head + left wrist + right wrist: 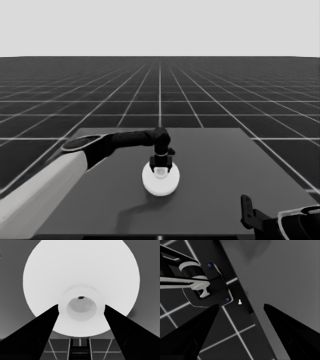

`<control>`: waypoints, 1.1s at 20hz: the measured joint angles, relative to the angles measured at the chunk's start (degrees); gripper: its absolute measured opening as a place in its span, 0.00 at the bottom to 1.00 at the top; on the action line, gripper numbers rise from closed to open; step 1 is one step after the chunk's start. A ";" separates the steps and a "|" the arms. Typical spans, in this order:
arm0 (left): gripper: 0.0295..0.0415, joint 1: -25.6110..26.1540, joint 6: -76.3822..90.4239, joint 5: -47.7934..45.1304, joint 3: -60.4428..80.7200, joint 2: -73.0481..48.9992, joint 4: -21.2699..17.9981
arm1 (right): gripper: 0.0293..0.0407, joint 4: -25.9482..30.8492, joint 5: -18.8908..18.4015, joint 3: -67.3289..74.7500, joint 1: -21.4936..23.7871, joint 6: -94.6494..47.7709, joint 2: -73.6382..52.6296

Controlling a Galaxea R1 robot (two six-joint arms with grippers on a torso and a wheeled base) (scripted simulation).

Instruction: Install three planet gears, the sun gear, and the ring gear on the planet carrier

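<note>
The ring gear [160, 181], a large white disc with a raised hollow hub, sits at the table's middle. My left gripper [160, 168] hangs straight over it, reaching in from the left. In the left wrist view the hub [81, 307] stands between the left gripper's [81, 306] open fingers, whose tips just meet its sides. The planet gears and the planet carrier are hidden. A tiny white stem-like piece [239, 301], the sun gear by its shape, shows just past the table's edge. My right gripper [246, 210] waits open at the near right corner.
The dark table [225, 165] shows no other loose part. In the right wrist view, dark machinery [207, 287] with pale bands and blue lights stands beyond the table's edge [242, 292], over the floor's grid.
</note>
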 joint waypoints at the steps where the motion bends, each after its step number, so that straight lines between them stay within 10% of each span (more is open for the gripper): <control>1: 0.44 0.00 0.02 -0.02 -0.03 0.03 0.05 | 0.81 0.00 0.00 0.00 0.00 0.00 0.00; 22: 0.44 0.05 9.77 0.02 -0.01 0.08 0.06 | 0.81 0.00 0.00 0.00 0.00 0.00 0.00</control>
